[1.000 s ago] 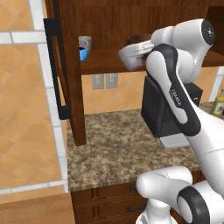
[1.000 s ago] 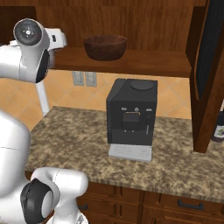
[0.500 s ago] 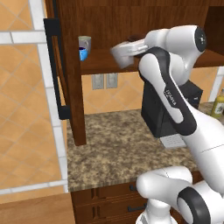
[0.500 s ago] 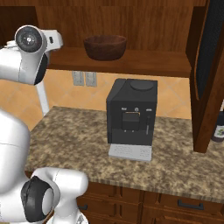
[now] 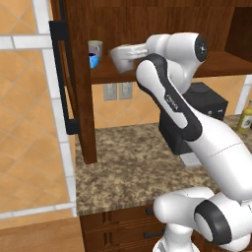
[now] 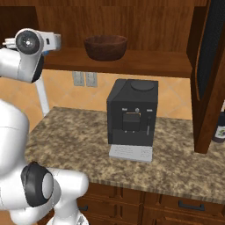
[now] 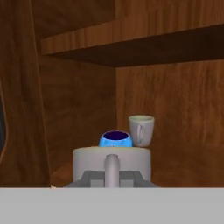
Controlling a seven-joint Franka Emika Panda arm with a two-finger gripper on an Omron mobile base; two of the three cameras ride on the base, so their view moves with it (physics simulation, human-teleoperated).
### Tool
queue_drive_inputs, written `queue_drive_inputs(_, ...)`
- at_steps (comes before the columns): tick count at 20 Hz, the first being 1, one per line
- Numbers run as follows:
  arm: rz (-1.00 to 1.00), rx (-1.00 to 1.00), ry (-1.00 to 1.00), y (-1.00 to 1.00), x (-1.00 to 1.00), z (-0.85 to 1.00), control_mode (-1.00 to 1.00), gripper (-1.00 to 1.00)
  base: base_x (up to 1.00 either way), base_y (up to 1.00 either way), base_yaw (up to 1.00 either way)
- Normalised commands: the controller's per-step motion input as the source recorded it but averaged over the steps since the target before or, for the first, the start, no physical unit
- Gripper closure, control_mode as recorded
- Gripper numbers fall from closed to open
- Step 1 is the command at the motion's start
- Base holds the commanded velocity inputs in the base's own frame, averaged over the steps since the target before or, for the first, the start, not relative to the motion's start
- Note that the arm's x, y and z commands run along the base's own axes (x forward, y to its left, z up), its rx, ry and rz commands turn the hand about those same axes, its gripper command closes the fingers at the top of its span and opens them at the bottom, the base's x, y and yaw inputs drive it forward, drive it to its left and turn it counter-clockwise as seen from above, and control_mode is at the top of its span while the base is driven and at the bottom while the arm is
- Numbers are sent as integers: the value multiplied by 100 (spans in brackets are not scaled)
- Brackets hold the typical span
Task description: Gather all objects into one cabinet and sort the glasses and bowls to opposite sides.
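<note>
Gripping a pale mug (image 7: 111, 162), the fingers (image 7: 112, 175) hold it inside the cabinet (image 5: 162, 22), just short of the blue mug (image 7: 115, 139) and second pale mug (image 7: 141, 129); the right shelf holds the bowl (image 6: 105, 47).

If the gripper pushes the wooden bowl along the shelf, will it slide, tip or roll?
The wooden bowl looks wide and low, so it would probably slide rather than tip. It sits upright on the flat cabinet shelf, so rolling seems unlikely. Being wood, it is likely rigid and not fragile.

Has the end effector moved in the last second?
Yes. In the left base view the end effector has slid left along the shelf, closer to the blue mug.
</note>
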Motion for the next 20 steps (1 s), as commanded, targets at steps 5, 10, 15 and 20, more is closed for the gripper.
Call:
queue_drive_inputs(5, 0, 4, 0, 6, 40, 0, -100, 100, 0, 0, 0)
queue_drive_inputs(10, 0, 0, 0, -2, 33, 0, -100, 100, 0, 0, 0)
queue_drive_inputs(15, 0, 0, -6, 0, 25, -22, -100, 100, 0, 0, 0)
queue_drive_inputs(20, 0, 0, -12, 0, 14, -37, -100, 100, 0, 0, 0)
